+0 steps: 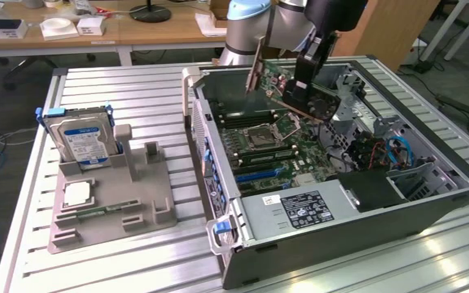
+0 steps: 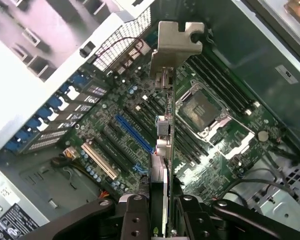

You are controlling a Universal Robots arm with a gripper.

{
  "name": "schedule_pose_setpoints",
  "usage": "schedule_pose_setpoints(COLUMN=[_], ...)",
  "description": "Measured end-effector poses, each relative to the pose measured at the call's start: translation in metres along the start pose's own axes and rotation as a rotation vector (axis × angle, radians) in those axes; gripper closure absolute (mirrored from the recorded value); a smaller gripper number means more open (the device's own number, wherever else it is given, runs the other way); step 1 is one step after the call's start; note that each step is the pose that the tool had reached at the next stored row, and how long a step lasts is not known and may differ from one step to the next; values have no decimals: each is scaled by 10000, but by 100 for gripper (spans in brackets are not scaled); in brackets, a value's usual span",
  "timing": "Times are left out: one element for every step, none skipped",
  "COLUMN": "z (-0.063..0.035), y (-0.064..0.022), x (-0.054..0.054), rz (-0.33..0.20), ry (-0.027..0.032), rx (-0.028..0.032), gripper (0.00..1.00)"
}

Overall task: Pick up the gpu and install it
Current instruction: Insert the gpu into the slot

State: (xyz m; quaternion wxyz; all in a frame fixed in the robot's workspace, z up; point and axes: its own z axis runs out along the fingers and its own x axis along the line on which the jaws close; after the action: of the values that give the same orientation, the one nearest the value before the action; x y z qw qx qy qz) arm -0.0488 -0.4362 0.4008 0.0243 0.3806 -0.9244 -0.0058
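Observation:
The gpu (image 1: 277,74), a green card with a black cooler block and a silver end bracket, hangs tilted above the back of the open computer case (image 1: 442,143). My gripper (image 1: 298,90) is shut on it from above. In the wrist view the gpu (image 2: 166,100) shows edge-on, with its bracket pointing away from my gripper (image 2: 162,222). One black finger (image 2: 135,217) presses on each side of the card. Below it lie the motherboard (image 2: 115,115), a blue slot (image 2: 133,133) and the CPU socket (image 2: 200,111). The card is above the board and touches no slot.
A grey parts holder (image 1: 141,201) sits at the exterior view's left of the case, with a hard drive (image 1: 80,137) standing in it and a memory stick (image 1: 96,212) lying flat. A power supply (image 1: 300,210) fills the case's near corner. Cables (image 1: 397,152) run along its far side.

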Motion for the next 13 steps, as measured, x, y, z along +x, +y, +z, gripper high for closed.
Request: schedule_pose_setpoints(z=[1,3,4,6,8,10,11,14,16,19,22,26,30], y=[0,-1,-1,-2,-2,-3,-3,-4,-3,-3,-3,-3,-4], x=[0,-1,-2,-2,-3,-3,-4,-4,-3,-4,-4,-4,-4], rz=[-146,-297,-442,-584,-731,-874,-1018,-1164,-1318,-1473,-1643,-1819,-2000], ry=[3,7,10,12,15,17,18,15,10,5,1,-4,-7], rx=[7,15,21,28,36,44,55,67,83,101,119,137,154], gripper=[73,73,73,73,73,73,73,73,73,73,73,73,73])
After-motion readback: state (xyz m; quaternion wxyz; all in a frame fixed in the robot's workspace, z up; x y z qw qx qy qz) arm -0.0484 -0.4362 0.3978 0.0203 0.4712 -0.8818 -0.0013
